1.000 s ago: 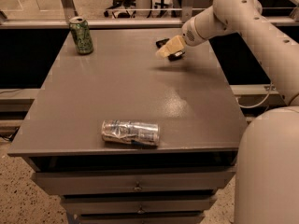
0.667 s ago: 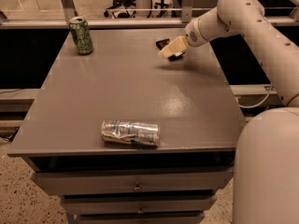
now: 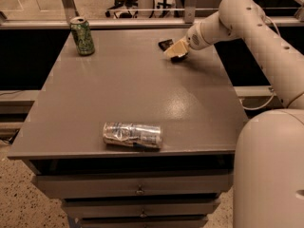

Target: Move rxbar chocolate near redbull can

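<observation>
The rxbar chocolate [image 3: 165,44] is a small black bar lying flat at the far right of the grey table top [image 3: 133,89]; both its ends show beside the gripper. My gripper [image 3: 175,52] reaches in from the right and sits low over the bar, touching or nearly touching it. The redbull can [image 3: 133,134], silver and blue, lies on its side near the table's front edge, far from the bar.
A green can [image 3: 82,35] stands upright at the table's far left corner. Drawers [image 3: 137,189] sit below the table top. My robot body [image 3: 270,170] fills the lower right. A railing runs behind the table.
The arm has shifted slightly to the right while the gripper stays over the bar at the far right. The cans have not moved.
</observation>
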Available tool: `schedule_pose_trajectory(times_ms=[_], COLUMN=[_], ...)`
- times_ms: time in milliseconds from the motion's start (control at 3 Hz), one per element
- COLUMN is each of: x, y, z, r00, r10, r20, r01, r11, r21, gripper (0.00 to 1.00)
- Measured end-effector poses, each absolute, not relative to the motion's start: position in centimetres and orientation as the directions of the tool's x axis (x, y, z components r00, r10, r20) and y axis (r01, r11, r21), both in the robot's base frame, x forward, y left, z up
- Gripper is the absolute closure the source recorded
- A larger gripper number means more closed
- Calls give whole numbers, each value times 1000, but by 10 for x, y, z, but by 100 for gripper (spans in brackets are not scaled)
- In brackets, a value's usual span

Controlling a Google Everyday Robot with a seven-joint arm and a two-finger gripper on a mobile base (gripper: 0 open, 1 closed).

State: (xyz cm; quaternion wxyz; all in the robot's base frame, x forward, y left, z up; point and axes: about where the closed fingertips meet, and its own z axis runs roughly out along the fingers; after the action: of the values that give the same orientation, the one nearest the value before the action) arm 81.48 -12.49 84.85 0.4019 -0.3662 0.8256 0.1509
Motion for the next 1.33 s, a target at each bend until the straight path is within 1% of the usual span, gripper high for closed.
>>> schedule_pose_trajectory(times_ms=[333, 667, 1000, 1333], x=[816, 814, 811, 796], y=[-128, -128, -123, -120], z=[844, 849, 857, 877], r00=[-418, -415, -407, -399], r10=[-481, -483, -492, -524], r20=[-771, -771, -770, -752], r01=[-718, -718, -726, -747], r11=[695, 694, 685, 661], r21=[-44, -49, -54, -64], gripper=[59, 90, 100, 100])
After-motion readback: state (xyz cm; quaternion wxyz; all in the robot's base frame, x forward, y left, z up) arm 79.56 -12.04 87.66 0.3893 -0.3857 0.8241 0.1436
